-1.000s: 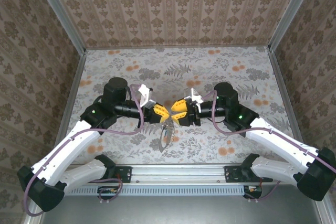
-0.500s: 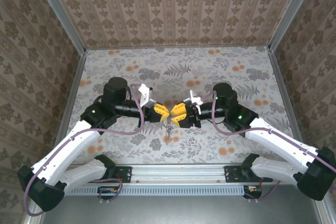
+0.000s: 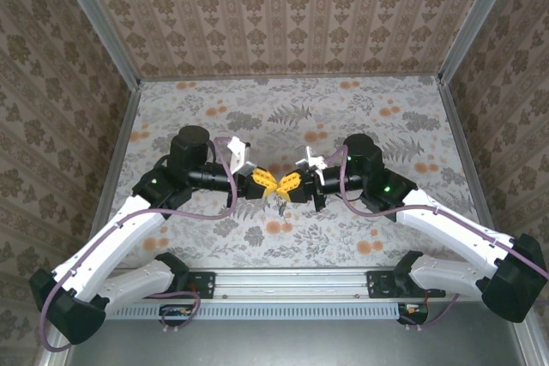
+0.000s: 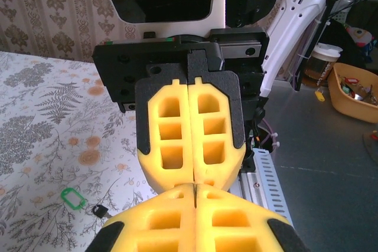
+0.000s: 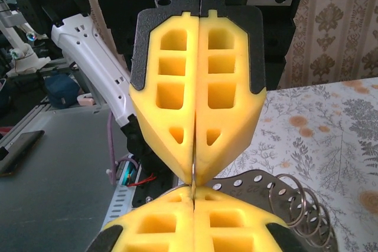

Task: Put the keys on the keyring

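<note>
- Pincers: left pincer (image 3: pixel 271 183) and right pincer (image 3: pixel 286 184) both clamped shut, tips touching.
- Keyring (image 5: pixel 307 205) sits just beside right pincer's tips; grip on it unclear.
- Green-headed key (image 4: pixel 72 196) hangs in the air below left pincer, likely nearer that arm.
</note>
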Controlling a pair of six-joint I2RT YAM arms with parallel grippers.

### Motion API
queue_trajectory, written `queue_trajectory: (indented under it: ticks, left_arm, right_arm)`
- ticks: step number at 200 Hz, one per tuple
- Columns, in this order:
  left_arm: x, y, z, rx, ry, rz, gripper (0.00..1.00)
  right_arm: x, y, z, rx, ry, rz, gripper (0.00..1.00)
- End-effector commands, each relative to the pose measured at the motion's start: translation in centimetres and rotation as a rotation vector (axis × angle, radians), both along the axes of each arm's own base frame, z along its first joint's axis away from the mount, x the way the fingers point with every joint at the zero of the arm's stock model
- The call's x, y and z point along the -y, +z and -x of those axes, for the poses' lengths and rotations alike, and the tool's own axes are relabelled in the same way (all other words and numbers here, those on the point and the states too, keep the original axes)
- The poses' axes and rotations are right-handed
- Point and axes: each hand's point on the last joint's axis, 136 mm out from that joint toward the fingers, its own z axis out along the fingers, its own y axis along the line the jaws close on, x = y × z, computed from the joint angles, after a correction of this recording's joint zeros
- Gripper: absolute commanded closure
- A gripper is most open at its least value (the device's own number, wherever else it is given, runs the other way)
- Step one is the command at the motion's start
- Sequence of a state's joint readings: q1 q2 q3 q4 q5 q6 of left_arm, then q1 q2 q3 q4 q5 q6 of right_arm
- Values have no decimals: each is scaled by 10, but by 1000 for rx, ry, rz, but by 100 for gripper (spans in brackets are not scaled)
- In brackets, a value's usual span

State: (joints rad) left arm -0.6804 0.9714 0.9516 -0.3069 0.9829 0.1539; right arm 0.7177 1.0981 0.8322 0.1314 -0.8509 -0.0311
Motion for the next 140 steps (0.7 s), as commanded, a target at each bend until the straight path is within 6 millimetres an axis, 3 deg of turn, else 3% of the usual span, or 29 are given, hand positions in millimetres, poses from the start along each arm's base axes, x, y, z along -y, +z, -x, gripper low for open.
queue_trajectory:
  ticks: [1, 7, 35, 55, 100, 140]
  left_arm:
    - [2, 16, 3, 54, -24, 37, 100]
    - [2, 17, 3, 55, -21, 39, 98]
    - [-6, 28, 2, 69, 9, 86, 72]
    - [-14, 34, 0, 68, 38, 118, 63]
    - [-29, 43, 1, 69, 76, 179, 61]
    - [-30, 47, 9, 54, 35, 206, 63]
  right_arm:
    - [-1, 22, 4, 65, 21, -56, 100]
    - [-1, 23, 3, 70, 17, -60, 100]
    - [1, 30, 4, 91, 7, -85, 100]
    - [2, 33, 4, 98, 4, -102, 100]
    - [8, 48, 6, 115, -13, -186, 100]
    - [16, 65, 10, 134, -38, -282, 100]
